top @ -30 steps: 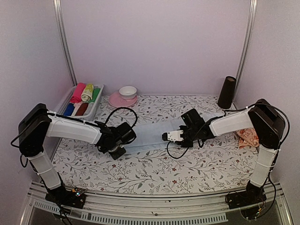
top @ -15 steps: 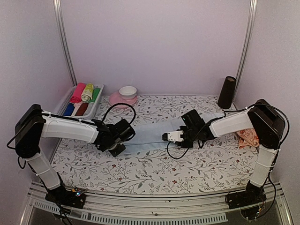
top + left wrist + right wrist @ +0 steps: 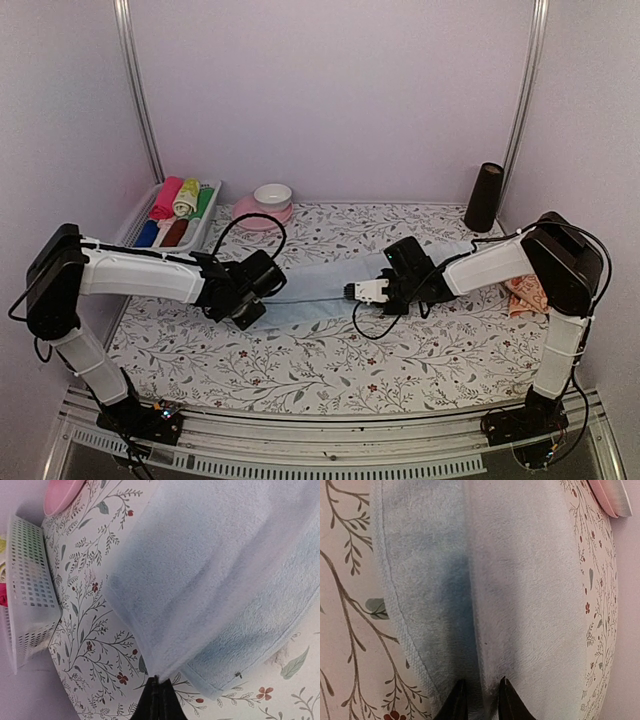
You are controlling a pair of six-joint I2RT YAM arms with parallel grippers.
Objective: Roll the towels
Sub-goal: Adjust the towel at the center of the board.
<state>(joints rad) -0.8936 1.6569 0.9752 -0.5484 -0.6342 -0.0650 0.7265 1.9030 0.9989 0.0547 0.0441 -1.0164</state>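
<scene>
The pale blue towel [image 3: 320, 290] lies stretched left to right on the floral sheet between my two grippers, its near edge folded over. My left gripper [image 3: 246, 312] is shut on the lifted left corner of that towel [image 3: 200, 570], pinched at the fingertips [image 3: 159, 682]. My right gripper [image 3: 351, 292] sits on the towel's right half, and a raised fold of the blue cloth [image 3: 520, 580] stands squeezed between its two narrowly parted fingers [image 3: 457, 697]. The peach-orange towel [image 3: 527, 293] lies crumpled at the far right, partly behind the right arm.
A white basket [image 3: 208, 222] holding several rolled coloured cloths stands at the back left, also visible in the left wrist view as the basket [image 3: 30, 590]. A pink dish [image 3: 262, 214] with a white bowl sits beside it. A dark cylinder [image 3: 484, 197] stands at the back right.
My left gripper has raised the towel's left corner a little. My right gripper has stayed in place, and its fingers have narrowed on the fold.
</scene>
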